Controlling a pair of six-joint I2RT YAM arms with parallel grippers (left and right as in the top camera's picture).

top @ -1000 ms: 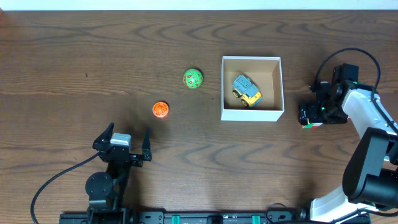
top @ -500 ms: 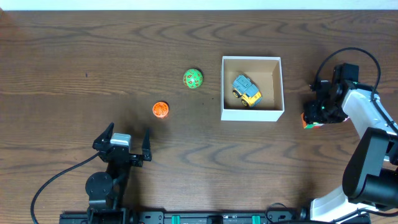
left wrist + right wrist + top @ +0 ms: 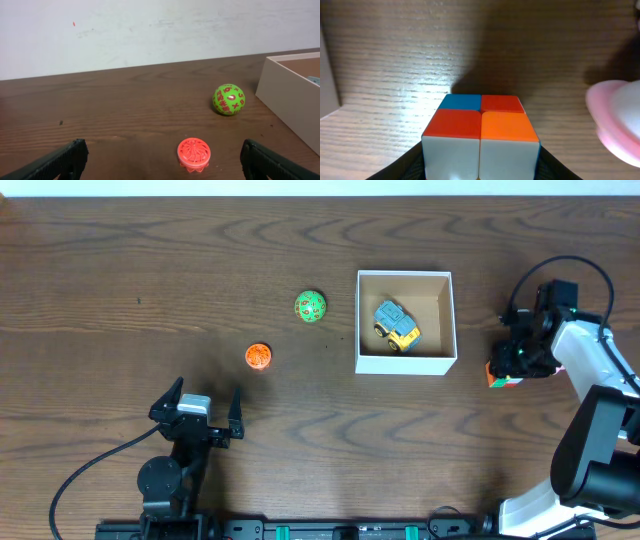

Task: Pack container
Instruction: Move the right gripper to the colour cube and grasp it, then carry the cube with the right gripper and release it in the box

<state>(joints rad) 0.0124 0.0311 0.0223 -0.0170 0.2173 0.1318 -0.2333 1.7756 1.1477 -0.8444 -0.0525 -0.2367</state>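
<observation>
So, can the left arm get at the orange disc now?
Probably yes: the disc lies just ahead of the open left tool, with only bare table between them.

A dark wooden table (image 3: 120, 260) meets a white wall (image 3: 150, 30).

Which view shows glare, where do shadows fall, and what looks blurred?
Right wrist view: a glare patch on the table left of the puzzle cube, dark shadow behind it, and a blurred pink object at the right edge. Left wrist view: even light, green ball sharp. Overhead view: soft, faint shadows.
</observation>
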